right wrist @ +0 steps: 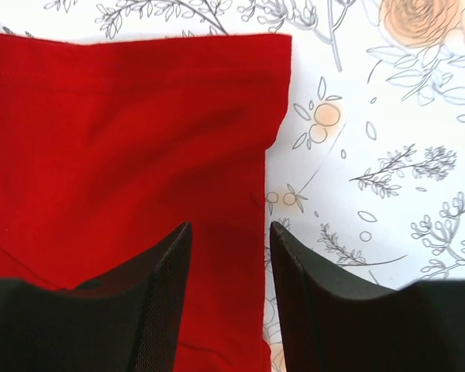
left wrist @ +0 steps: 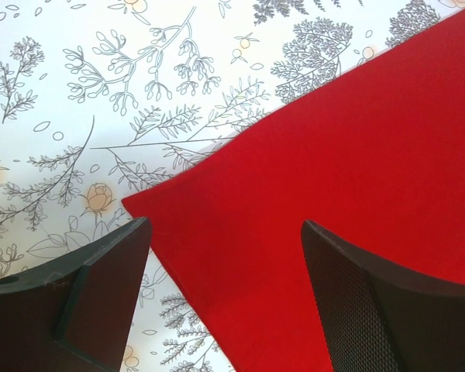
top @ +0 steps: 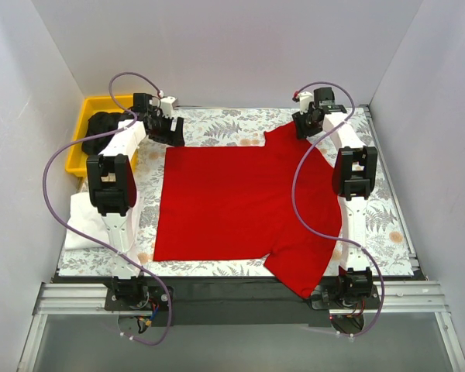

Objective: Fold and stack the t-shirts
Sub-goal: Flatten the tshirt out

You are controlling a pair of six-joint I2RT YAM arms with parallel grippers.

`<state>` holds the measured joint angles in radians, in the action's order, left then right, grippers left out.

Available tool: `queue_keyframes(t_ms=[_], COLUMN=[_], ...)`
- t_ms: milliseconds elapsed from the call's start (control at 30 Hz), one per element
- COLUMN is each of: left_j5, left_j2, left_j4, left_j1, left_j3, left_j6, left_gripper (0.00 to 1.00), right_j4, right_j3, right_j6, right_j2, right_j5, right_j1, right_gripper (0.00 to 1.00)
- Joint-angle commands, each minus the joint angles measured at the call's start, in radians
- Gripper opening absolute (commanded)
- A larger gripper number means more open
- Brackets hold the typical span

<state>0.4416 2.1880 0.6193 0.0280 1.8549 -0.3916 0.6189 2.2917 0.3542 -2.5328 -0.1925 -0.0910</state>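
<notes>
The red t-shirt (top: 232,201) lies spread flat on the floral table cover, with one sleeve at the far right and one hanging over the near edge. My left gripper (top: 164,130) is open above the shirt's far left corner (left wrist: 310,170), one finger over the cover and one over the cloth. My right gripper (top: 304,124) is open over the far sleeve's edge (right wrist: 139,124), holding nothing. The black t-shirt (top: 101,128) is bunched in a yellow bin. The white t-shirt (top: 81,221) lies at the left, partly under my left arm.
The yellow bin (top: 93,105) stands at the far left corner beside the table cover (top: 217,124). White walls enclose the left, back and right. The right arm's purple cable (top: 298,194) loops over the red shirt.
</notes>
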Motion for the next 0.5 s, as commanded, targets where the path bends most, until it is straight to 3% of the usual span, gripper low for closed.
queue_keyframes(t_ms=[0,233,333,400,467], left_j5=[-0.03,-0.07,-0.075,-0.028,0.044], left_j2=[0.0,0.052,0.114,0.139,0.145], left_j4=[-0.012,-0.018,-0.027,-0.021,-0.033], left_j1=[-0.005,-0.01,-0.011,-0.023,-0.027], left_j3=[0.035,0.078,0.139,0.167,0.175], left_j6=[0.026,0.013,0.02,0.058,0.112], left_gripper=[0.77,0.77,0.72,0.62,0.53], right_j4=[-0.03,-0.004,0.001,0.002,0.002], right_j3=[-0.037,-0.092,-0.077,-0.064,-0.06], right_j6=[-0.021,-0.024,-0.027,-0.027,-0.027], right_j2=[-0.006,0.0,-0.01,-0.011,-0.006], right_j5=[0.011,0.011,-0.007,-0.009,-0.005], right_j1=[-0.003,-0.003,-0.004,-0.004,-0.003], right_gripper=[0.51,0.47,0.28,0.08,0.01])
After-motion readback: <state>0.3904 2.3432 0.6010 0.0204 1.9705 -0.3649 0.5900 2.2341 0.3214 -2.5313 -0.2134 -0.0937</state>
